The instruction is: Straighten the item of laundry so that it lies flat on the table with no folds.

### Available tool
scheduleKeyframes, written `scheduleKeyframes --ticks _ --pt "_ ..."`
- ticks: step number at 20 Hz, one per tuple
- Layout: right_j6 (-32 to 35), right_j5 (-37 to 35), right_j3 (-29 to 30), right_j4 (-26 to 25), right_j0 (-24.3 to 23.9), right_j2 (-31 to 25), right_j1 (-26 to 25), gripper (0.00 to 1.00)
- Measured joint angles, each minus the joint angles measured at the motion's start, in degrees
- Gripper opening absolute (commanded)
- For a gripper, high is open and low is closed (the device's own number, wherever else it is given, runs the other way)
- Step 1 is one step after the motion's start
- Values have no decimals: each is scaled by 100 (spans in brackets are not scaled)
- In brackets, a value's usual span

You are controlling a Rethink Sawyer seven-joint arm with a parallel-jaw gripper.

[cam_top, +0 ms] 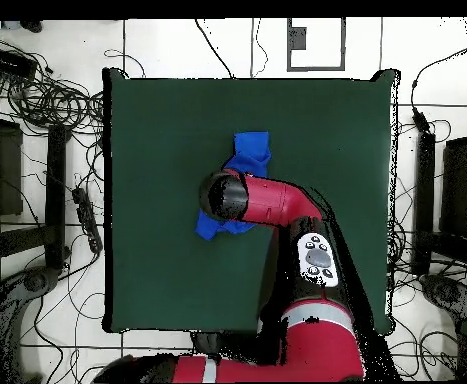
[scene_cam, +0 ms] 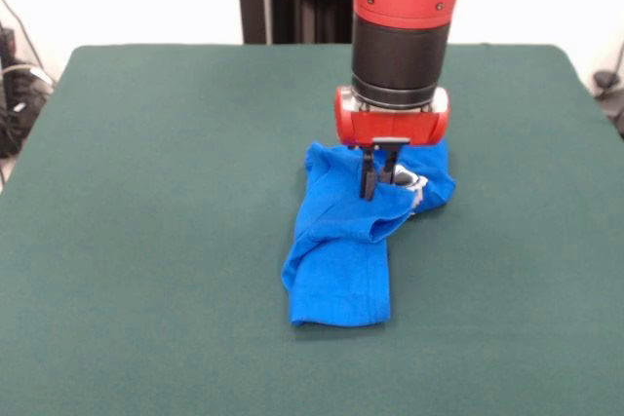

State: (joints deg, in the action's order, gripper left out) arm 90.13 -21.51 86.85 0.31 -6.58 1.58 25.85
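Table (scene_cam: 146,241): dark green cloth surface, rectangular, filling most of the front view. It serves as the landmark for every entry below.

Shirt (scene_cam: 336,260): bright blue, lying near the table's middle, a little toward the far edge in the front view. It is crumpled and folded, not flat. One long folded panel runs toward the table's near edge and ends in a straight hem. The upper part is bunched, with a raised ridge of cloth crossing it. A small patch of white-grey print shows at the bunched end, beside the gripper; no lettering can be read. In the overhead view the shirt (cam_top: 249,156) shows as two blue patches, one on each side of the arm's head, with the middle hidden beneath it.

Arm (scene_cam: 400,7): red and black, coming down over the table's middle. Its thick black wrist ends in a red block directly above the bunched end of the shirt. In the overhead view the arm (cam_top: 277,205) reaches from the table's bottom edge toward its centre.

Gripper (scene_cam: 378,182): black, narrow, pointing straight down at the shirt's bunched end. Its fingers stand close together with the tips down in the blue cloth, pinching a fold of the shirt at the raised ridge.
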Motion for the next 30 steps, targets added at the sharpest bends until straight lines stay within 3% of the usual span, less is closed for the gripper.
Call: scheduleKeyframes --ticks 9,30 --pt "0 -1 23 0 -499 -118 179 0" --pt "0 -542 40 -6 -799 -123 768 0"
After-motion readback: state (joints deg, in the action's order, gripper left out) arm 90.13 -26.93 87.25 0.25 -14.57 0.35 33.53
